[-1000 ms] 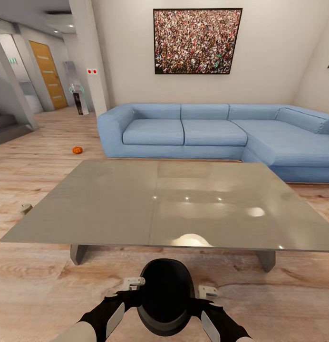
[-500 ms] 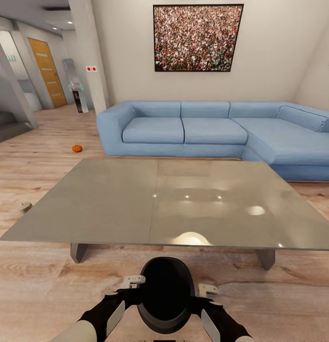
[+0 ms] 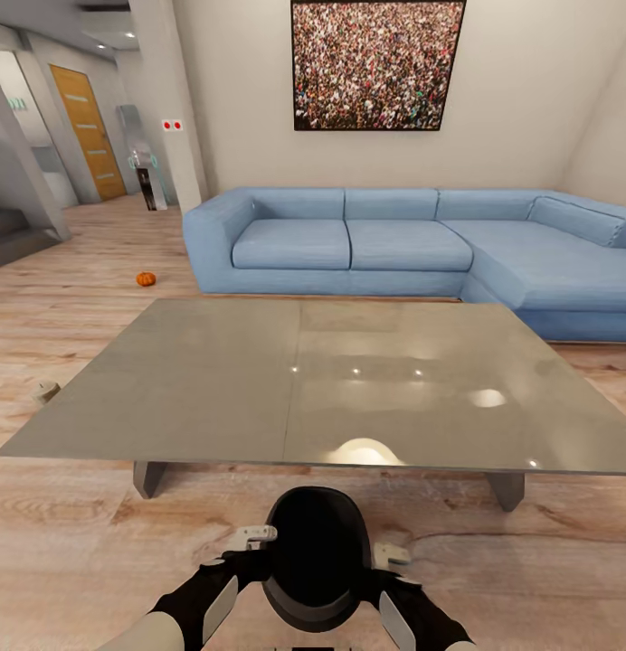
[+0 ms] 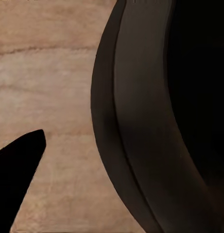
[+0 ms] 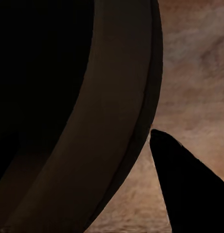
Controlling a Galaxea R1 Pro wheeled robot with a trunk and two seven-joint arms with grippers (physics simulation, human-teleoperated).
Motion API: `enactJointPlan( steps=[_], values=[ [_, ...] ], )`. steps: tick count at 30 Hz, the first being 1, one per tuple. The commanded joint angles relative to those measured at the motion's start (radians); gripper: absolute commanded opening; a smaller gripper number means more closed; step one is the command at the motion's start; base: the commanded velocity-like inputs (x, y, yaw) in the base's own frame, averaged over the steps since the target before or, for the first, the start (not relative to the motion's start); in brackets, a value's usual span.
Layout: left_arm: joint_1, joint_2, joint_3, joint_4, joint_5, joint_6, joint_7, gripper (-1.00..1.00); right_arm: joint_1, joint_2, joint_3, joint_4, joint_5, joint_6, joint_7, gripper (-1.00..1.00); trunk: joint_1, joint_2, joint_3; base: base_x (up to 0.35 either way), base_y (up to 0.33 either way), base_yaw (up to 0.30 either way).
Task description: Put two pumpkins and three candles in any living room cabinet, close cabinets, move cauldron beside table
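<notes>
No readable writing anywhere. The round black matte cauldron point(image 3: 315, 559), smooth-walled with a dark hollow mouth, sits between both arms just before the low grey glossy glass-topped coffee table point(image 3: 213, 380) on pale wood-plank floor point(image 3: 69, 533). Left fingers point(image 3: 250, 539) and right fingers point(image 3: 393, 553) press its rim; whether they clamp it cannot be told. One ribbed orange pumpkin point(image 3: 146, 278) lies beyond the coffee table

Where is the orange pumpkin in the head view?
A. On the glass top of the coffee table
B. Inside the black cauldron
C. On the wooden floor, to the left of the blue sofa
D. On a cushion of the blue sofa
C. The pumpkin lies on the wooden floor, left of the blue sofa and beyond the coffee table.
</notes>
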Motion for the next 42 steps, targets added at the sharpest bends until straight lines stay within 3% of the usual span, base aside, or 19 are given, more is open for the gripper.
enactJointPlan(
  steps=[1,22,42],
  values=[
    [0.0,0.001,-0.007,-0.002,0.01,0.005,0.0,1.0,0.0,0.0,0.003,-0.001,-0.009,0.005,-0.006,1.0,0.0,0.0,-0.001,0.0,0.0,0.0],
    [0.0,0.002,-0.007,-0.01,0.011,0.013,-0.001,1.0,0.0,0.0,0.003,0.0,-0.01,0.005,-0.006,1.0,0.0,0.0,-0.001,0.0,0.0,0.0],
    [0.0,0.001,-0.007,-0.012,0.012,0.026,-0.001,1.0,0.0,0.0,0.003,0.0,-0.01,0.005,-0.006,1.0,-0.009,0.004,0.076,0.0,0.0,0.0]
  ],
)
